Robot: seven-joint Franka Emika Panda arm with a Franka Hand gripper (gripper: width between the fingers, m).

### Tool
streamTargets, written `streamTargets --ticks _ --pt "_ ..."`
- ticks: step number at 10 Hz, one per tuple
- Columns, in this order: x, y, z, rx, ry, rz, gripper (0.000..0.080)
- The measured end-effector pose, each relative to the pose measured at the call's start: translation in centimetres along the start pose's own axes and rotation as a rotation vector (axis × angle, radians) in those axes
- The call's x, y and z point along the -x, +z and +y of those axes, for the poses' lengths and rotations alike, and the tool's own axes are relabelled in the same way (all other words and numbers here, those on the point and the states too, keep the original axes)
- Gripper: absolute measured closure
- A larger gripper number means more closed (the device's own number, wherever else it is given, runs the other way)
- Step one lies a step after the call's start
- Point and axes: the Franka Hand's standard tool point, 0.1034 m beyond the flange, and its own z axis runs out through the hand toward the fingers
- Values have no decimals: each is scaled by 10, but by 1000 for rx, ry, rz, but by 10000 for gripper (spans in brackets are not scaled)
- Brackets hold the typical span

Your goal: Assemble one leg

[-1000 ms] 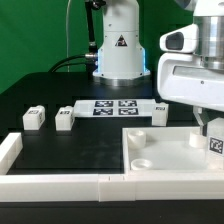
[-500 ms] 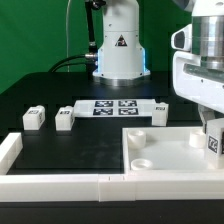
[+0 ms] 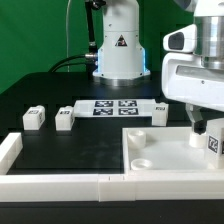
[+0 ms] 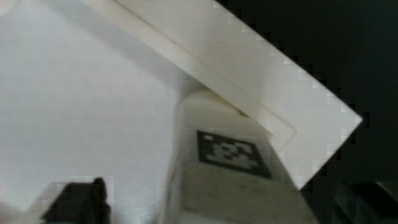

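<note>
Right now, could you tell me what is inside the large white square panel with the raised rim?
A small white tagged leg stands inside the large white square panel, by its near rim on the exterior view's right. The gripper covers part of that area.

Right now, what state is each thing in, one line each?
Gripper: low over the panel; open.
Panel: flat on the table, rim up.
Leg by gripper: on the panel at the exterior view's right edge, tag showing.
Two left legs: loose on the table, apart.
Fourth leg: on its side beside the marker board.
</note>
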Motion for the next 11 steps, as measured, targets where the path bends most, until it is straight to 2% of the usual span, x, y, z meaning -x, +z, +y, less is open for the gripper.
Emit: streamTargets --ticks 2,7,8,11 --pt "0 0 3 13 -291 -21 151" --pt "-4 0 8 22 -866 -31 150" --pt "-6 0 9 33 -962 -27 150" --pt "-7 0 11 37 -969 -26 197"
